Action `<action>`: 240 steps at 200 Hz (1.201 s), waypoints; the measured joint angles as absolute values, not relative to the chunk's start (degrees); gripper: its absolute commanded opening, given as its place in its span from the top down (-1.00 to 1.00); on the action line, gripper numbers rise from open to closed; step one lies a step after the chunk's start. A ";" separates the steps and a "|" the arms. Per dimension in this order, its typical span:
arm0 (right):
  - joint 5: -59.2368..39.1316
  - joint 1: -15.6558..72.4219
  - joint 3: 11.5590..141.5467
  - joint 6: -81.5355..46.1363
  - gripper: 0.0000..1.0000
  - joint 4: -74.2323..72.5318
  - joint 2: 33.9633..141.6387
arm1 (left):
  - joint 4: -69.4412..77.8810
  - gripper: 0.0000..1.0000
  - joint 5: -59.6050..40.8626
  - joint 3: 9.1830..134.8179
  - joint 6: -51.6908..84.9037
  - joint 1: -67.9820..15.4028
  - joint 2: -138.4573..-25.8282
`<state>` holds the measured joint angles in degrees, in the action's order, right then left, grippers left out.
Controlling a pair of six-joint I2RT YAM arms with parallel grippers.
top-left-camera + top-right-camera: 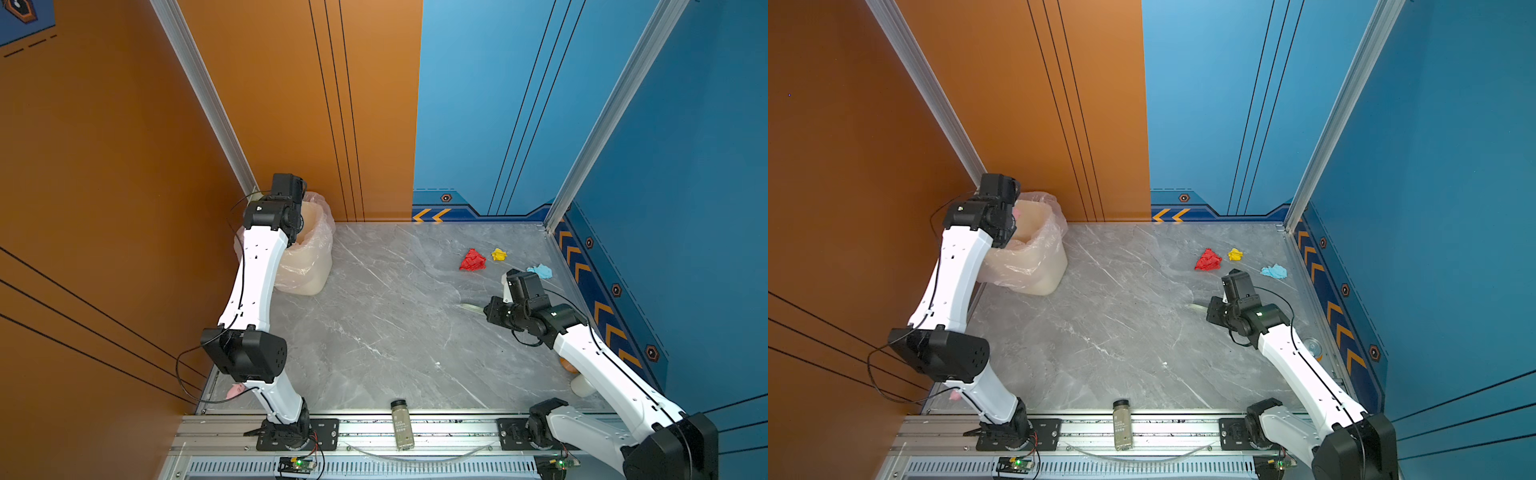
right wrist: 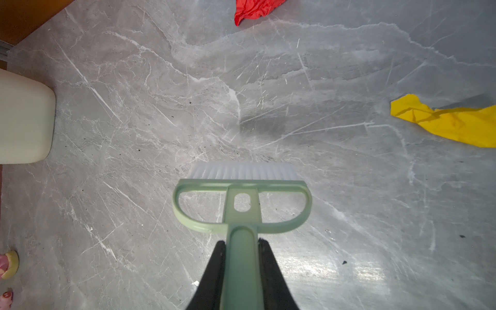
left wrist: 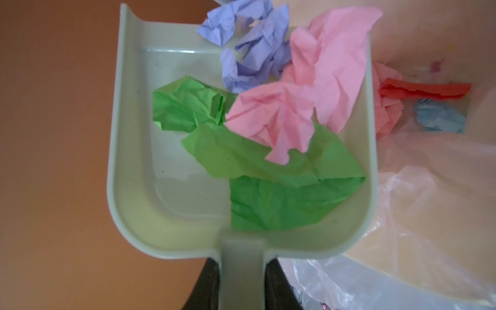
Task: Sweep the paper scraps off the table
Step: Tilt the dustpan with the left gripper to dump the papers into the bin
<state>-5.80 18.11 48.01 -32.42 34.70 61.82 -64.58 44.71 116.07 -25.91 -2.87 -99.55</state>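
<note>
Right arm (image 1: pixel 602 365) reaches low over table (image 1: pixel 395 332); left arm (image 1: pixel 257 270) extends above bin (image 1: pixel 311 266).

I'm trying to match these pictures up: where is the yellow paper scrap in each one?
Top view: yellow scrap, back right on the table, beside the red scrap.
Top view: yellow scrap in the same spot.
Left wrist: not in it.
Right wrist: yellow scrap lies beyond the brush, off to one side.
Shared landmark: the red scrap.

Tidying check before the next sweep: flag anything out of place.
A black-capped pepper bottle seems to lie on its side across the table's front edge, mostly on the aluminium rail. Nothing looks spilled or broken.
</note>
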 measured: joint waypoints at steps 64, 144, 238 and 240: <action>-5.82 18.13 48.01 -32.42 1.00 34.06 63.24 | -64.58 1.00 47.64 116.07 -31.62 -3.20 -100.01; -5.82 18.13 47.94 -32.40 1.00 33.80 63.61 | -64.60 1.00 51.07 116.07 -39.38 -3.42 -100.20; -5.82 18.39 47.57 -32.38 1.00 33.78 64.03 | -64.77 1.00 55.75 117.36 -44.42 -3.73 -100.20; -5.82 18.39 47.53 -32.38 1.00 33.78 64.03 | -64.77 1.00 55.83 117.36 -44.56 -3.75 -100.20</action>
<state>-5.82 18.39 47.53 -32.38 33.78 64.03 -64.77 55.83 117.36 -44.56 -3.75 -100.20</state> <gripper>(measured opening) 0.199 0.225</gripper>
